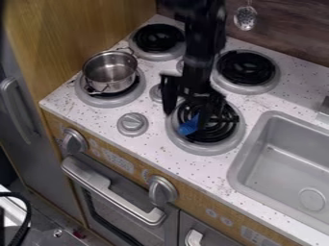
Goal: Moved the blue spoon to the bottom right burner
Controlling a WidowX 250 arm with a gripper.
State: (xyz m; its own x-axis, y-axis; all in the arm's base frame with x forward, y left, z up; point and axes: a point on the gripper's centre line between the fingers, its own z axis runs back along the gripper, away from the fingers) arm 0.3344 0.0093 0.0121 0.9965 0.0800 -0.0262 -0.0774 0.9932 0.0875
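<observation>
Where the arm hangs down in the camera view, the black two-finger gripper point(186, 119) is over the near right black coil burner point(223, 130), its fingers spread wide apart. The blue spoon point(188, 126) is at that burner, over the left part of the coils, beside the right fingertip; whether they touch, I cannot tell. A shiny round metal pot point(110, 73) stands upright on the near left burner point(108, 100), and a grey rectangular sink point(286, 166) lies to the right.
</observation>
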